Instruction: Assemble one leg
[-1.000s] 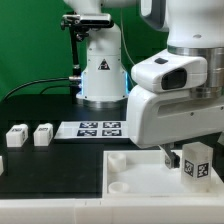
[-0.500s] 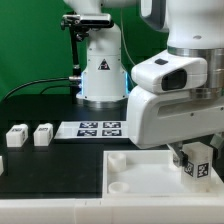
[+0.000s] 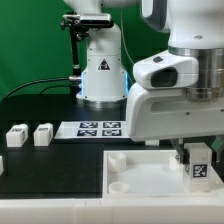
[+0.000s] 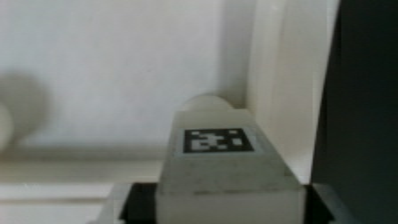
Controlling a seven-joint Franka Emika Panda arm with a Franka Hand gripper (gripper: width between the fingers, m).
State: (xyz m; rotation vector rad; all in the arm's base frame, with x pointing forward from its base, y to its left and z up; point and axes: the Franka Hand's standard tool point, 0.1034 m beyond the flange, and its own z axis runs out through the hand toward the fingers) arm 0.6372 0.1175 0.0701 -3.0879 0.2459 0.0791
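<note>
My gripper (image 3: 197, 163) is shut on a leg (image 3: 199, 162), a small white oblong block with a black-and-white marker. It holds the leg upright over the large flat white square piece (image 3: 135, 168), near that piece's corner at the exterior view's right. In the wrist view the leg (image 4: 221, 150) stands between the dark finger pads (image 4: 135, 198), its far end pointing at the white piece (image 4: 107, 70). Whether the leg touches the piece is hidden. Two more legs (image 3: 17, 136) (image 3: 43, 133) lie on the black table at the exterior view's left.
The marker board (image 3: 96, 128) lies in the middle of the table, in front of the arm's white base (image 3: 100, 70). Round sockets (image 3: 118, 158) show on the white piece's left corners. The gripper's bulky white body (image 3: 170, 100) hides the table behind it.
The gripper with the leg has turned slightly over the white piece. The other legs have not moved.
</note>
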